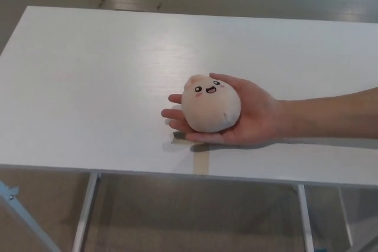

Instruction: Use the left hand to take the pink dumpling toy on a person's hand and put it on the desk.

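Note:
A pale pink dumpling toy [209,103] with a small smiling face rests in a person's open palm [253,117]. The person's arm reaches in from the right, and the palm is held just above the white desk [88,87], near its front edge at the middle. Neither of my hands shows in the head view.
A tape cross [199,154] is stuck on the desk, mostly hidden under the person's hand. The desk's front edge runs just below it, with white metal legs [84,210] and bare floor beneath.

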Controlling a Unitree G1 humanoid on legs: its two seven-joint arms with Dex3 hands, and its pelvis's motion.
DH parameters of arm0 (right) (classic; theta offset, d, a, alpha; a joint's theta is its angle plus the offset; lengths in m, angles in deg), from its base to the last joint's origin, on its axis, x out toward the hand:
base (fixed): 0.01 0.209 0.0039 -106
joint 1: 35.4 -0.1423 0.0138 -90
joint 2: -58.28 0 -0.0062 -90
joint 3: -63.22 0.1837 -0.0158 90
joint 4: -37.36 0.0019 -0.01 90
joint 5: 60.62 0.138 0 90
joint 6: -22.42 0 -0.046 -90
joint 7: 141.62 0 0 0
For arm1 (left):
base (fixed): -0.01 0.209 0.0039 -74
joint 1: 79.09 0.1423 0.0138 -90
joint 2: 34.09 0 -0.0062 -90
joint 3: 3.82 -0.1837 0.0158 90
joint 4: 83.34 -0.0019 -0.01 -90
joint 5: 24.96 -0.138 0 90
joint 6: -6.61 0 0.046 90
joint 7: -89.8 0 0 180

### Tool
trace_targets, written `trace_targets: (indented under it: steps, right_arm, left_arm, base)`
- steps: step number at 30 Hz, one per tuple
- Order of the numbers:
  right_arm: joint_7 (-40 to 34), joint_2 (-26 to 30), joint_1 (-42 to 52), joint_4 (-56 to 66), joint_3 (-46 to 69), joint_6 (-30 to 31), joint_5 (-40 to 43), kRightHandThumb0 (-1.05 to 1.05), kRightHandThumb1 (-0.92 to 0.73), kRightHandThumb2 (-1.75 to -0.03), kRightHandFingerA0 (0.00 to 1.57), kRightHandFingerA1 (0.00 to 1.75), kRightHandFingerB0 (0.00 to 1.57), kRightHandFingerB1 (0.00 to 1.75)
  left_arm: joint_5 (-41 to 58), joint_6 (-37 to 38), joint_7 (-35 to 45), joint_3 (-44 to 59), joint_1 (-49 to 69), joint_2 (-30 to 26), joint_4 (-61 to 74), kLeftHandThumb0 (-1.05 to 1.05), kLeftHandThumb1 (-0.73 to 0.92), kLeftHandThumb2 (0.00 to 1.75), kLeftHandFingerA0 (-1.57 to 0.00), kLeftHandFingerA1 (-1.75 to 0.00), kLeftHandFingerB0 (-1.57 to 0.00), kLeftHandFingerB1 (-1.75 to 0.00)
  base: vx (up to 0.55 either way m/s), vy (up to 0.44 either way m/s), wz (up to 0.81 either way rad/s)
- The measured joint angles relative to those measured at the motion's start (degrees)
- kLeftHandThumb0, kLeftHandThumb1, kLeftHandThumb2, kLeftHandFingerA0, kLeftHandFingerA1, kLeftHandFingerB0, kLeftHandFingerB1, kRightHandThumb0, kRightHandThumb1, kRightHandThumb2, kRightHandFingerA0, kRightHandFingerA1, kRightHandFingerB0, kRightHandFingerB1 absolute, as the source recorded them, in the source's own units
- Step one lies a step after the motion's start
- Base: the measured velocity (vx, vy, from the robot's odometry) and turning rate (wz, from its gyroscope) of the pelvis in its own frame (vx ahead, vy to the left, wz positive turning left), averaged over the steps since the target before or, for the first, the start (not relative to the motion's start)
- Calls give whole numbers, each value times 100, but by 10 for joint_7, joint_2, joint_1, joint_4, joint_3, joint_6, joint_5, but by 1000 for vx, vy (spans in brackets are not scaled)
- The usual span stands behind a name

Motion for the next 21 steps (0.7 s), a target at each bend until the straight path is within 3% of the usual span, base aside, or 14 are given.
trace_targets:
  steps: [7, 16, 17, 21]
  right_arm:
    - [1, 0, -6, 0, 0, 0, -1, -51, -45, -79, 66, 60, 42, 52]
    - [1, 0, -12, 1, 0, 0, -1, -50, -44, -79, 64, 60, 41, 51]
    - [1, 0, -12, 1, 0, 0, -1, -50, -44, -79, 64, 60, 41, 51]
    - [1, 0, -14, 2, -1, 0, -2, -50, -44, -79, 64, 60, 40, 51]
  left_arm:
    - [11, 50, 6, 20, 78, 0, 154, -54, 51, 56, -55, -41, -49, -38]
    - [41, 112, 27, 64, 236, 3, 361, -47, 47, 55, -52, -42, -45, -36]
    - [48, 120, 32, 70, 252, 3, 386, -54, 41, 71, -48, -50, -41, -45]
    - [72, 144, 45, 89, 305, 4, 469, -56, 40, 73, -51, -50, -41, -45]
  base:
    - [0, 0, 0]
    - [0, 0, 0]
    - [0, 0, 0]
    - [0, 0, 0]
